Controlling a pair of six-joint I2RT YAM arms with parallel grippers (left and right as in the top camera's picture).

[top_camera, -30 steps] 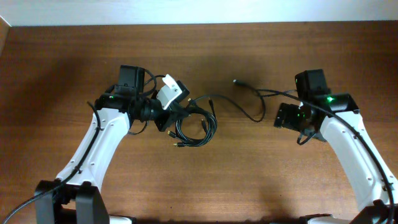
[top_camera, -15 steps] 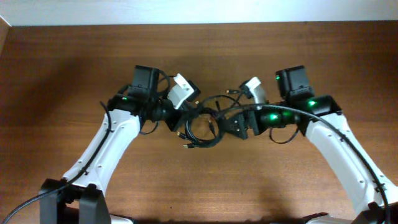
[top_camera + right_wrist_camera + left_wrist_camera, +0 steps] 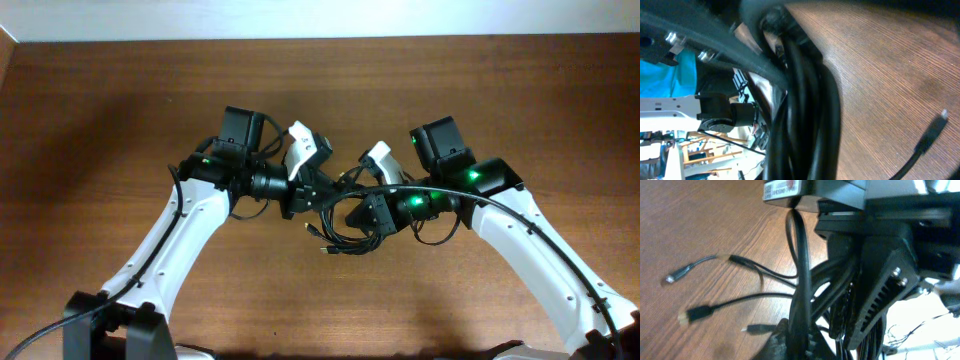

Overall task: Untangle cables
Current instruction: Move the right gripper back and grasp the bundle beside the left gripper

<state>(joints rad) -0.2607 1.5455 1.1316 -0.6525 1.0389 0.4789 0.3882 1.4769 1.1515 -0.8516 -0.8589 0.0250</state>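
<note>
The cables [image 3: 342, 236] form one black coiled bundle at mid-table, hanging between my two grippers. My left gripper [image 3: 316, 194] meets the bundle from the left, and my right gripper [image 3: 364, 208] from the right, touching it. In the left wrist view a thick cable strand [image 3: 800, 275] runs down into the left gripper [image 3: 802, 346], which is slightly open. Loose plug ends [image 3: 690, 314] hang above the wood. Several cable strands [image 3: 807, 100] fill the right wrist view and pass through the right gripper [image 3: 807, 167], shut on them.
The brown wooden table [image 3: 120, 100] spreads around both arms. A pale wall strip [image 3: 300, 18] runs along the far edge. One loose plug end [image 3: 936, 126] hangs above the wood beside the right gripper. The right gripper's black body [image 3: 885, 275] looms close before the left wrist camera.
My right arm swung in from the right side to the bundle, and its jaws went from wide open to shut. My left arm carried the bundle a little rightward.
</note>
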